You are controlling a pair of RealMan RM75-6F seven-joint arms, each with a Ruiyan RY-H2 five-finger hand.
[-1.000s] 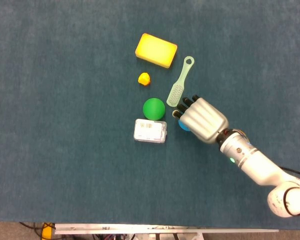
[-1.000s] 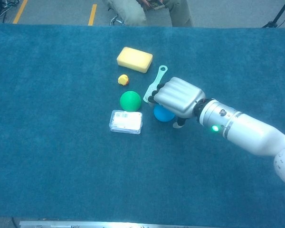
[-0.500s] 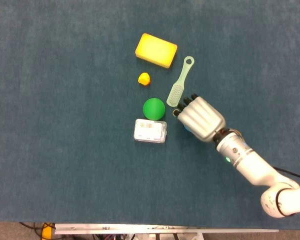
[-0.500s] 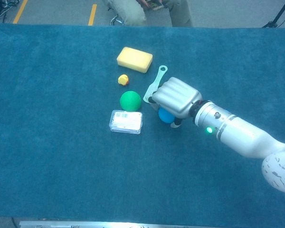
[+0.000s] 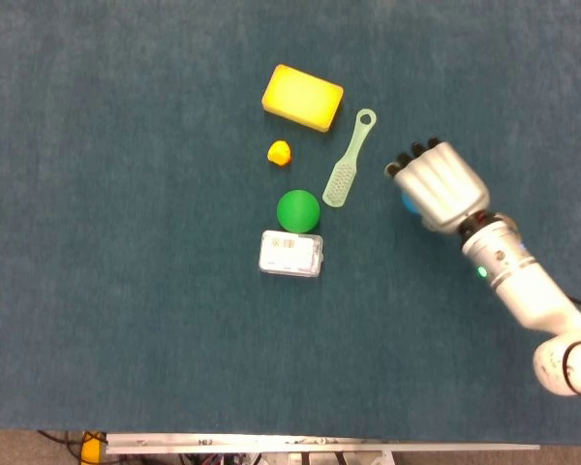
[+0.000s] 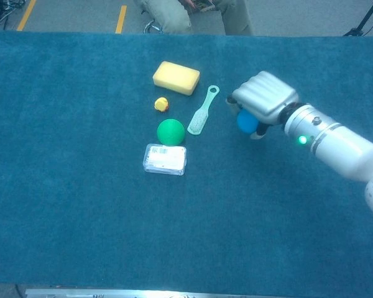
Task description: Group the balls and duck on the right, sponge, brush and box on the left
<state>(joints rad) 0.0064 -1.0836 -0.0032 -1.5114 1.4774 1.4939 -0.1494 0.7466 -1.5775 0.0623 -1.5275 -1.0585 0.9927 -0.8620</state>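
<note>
Risk first: your right robot hand (image 6: 263, 101) has its fingers curled over the small blue ball (image 6: 246, 121), which peeks out beneath the palm in the chest view and is nearly hidden in the head view. You cannot tell how securely it sits, so a jolt or an early release could send it rolling across the blue carpeted desk (image 6: 81, 217) back toward the cluster. Your left robot hand is out of both views.

To the left of your right hand lie the pale green plastic brush (image 5: 349, 160), the green ball (image 5: 297, 209), the small yellow duck (image 5: 279, 152), the yellow rectangular sponge (image 5: 302, 97) and the clear plastic box (image 5: 290, 254), all close together. Set the blue ball down well to the right and low, so it settles rather than bounces.
</note>
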